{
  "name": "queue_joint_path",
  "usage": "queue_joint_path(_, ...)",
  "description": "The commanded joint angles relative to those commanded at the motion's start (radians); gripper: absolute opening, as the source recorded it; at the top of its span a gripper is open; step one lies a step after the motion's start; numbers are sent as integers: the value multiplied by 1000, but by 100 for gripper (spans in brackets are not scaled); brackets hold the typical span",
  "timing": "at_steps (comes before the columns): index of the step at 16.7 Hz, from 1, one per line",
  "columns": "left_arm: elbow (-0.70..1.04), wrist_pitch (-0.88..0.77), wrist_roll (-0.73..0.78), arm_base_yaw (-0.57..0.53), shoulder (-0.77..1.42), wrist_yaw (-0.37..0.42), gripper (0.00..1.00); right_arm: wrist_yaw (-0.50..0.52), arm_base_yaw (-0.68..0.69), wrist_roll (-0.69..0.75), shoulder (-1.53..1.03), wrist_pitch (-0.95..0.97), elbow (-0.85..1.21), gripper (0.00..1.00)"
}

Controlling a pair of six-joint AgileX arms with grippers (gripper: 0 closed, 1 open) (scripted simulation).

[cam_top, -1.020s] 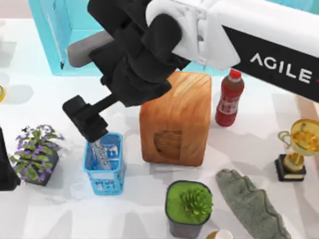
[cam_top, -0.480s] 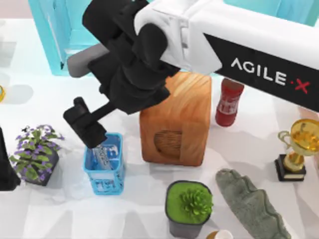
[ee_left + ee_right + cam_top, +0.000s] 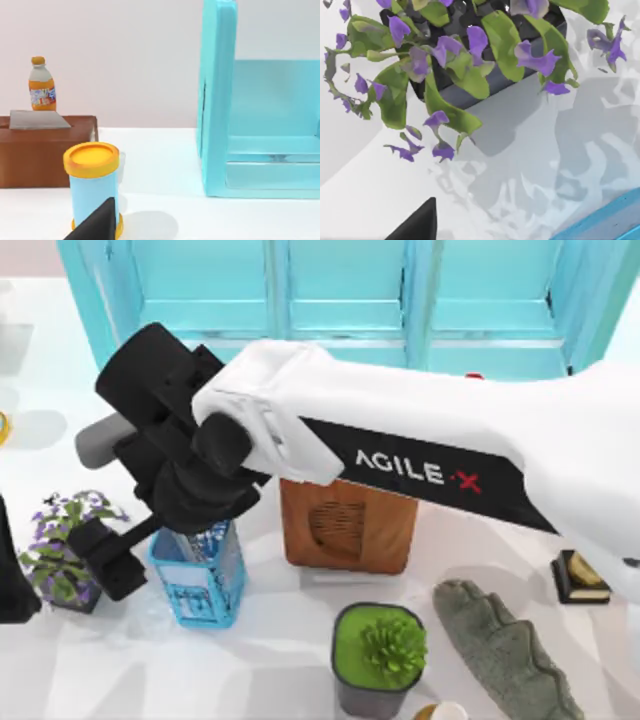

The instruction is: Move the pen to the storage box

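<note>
The pen (image 3: 203, 542) stands in the blue basket (image 3: 205, 585): light, stiff, slick; I'd pinch its upper barrel. I can't tell whether my right end effector (image 3: 112, 562), just beside the basket, is clenched.

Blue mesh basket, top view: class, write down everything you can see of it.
The blue mesh basket is a small, square, open-topped bin of plastic-looking lattice, light blue. It sits on the white table between the purple-flowered pot plant and the wood-grain cube. The silver-grey printed pen stands inside it. The right gripper is at its left side; whether they touch cannot be told.
</note>
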State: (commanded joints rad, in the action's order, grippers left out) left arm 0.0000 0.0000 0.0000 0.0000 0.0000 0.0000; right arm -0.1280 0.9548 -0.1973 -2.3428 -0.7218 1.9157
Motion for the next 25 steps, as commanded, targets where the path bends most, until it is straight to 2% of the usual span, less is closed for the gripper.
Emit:
queue_joint_path(12,0,0,0,0,0,0,100,-20,-49,45,13,-29,8,100)
queue_joint_path(25,0,0,0,0,0,0,100,-20,-49,45,13,-29,8,2)
